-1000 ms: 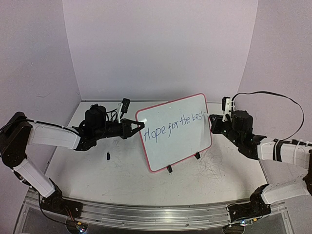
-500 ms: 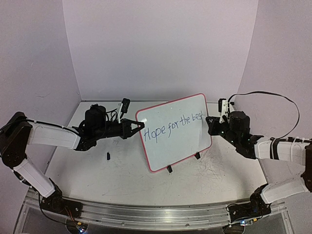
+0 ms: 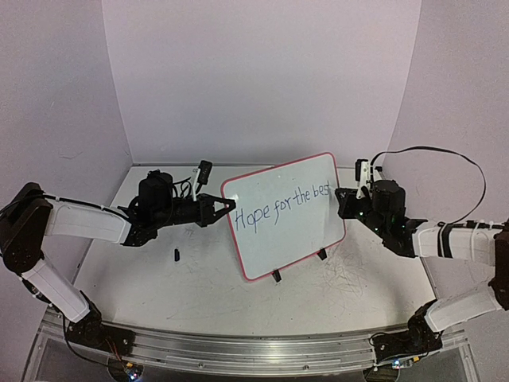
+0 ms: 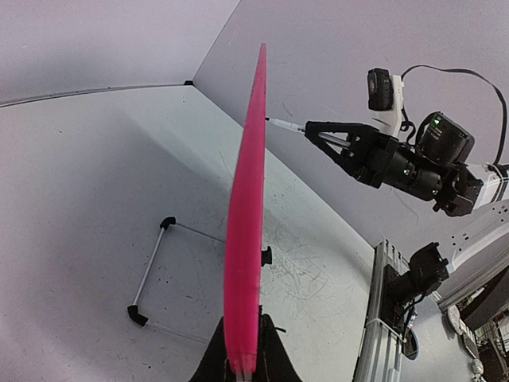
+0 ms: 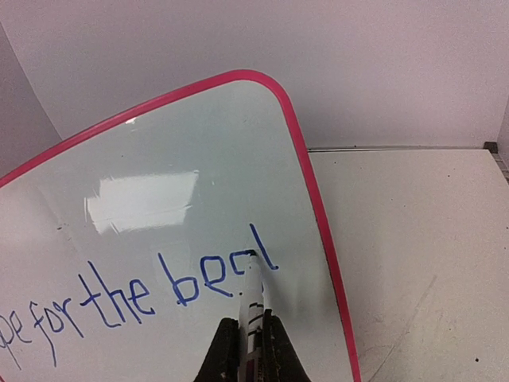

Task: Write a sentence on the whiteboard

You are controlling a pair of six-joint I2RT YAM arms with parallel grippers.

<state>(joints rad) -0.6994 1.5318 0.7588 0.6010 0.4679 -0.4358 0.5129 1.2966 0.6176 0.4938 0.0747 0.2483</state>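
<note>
My left gripper (image 3: 231, 205) has its 2 fingers clamped on the left rim of the whiteboard (image 3: 290, 243). The board stands tilted on its black feet (image 3: 276, 276) in the centre of the top view, on the table (image 3: 199, 290). In the left wrist view the pink rim runs edge-on up from my fingers at the bottom centre.

My right gripper (image 3: 342, 196), at the board's right edge, has its fingers closed on the marker (image 5: 253, 298). In the right wrist view the marker rises from the bottom centre, its tip touching the board at the last word.

The sentence (image 3: 283, 208) slants up to the right across the board's middle and reads "Hope for the best" from above. Up close, the marker hides part of the final letters, so I cannot tell whether the "t" has its crossbar. I see no full stop.

I judge the step in hand to be finishing that last word. To do it well:
- Press lightly and evenly, so the board does not rock back on its feet.
- Hold the left grip firm against the push.
- Use short strokes, since the rim lies just right of the "t" and leaves little room.
- Lift the tip clear between strokes so no stray line joins the letters.
- End with 1 dot low beside the "t", inside the rim.
</note>
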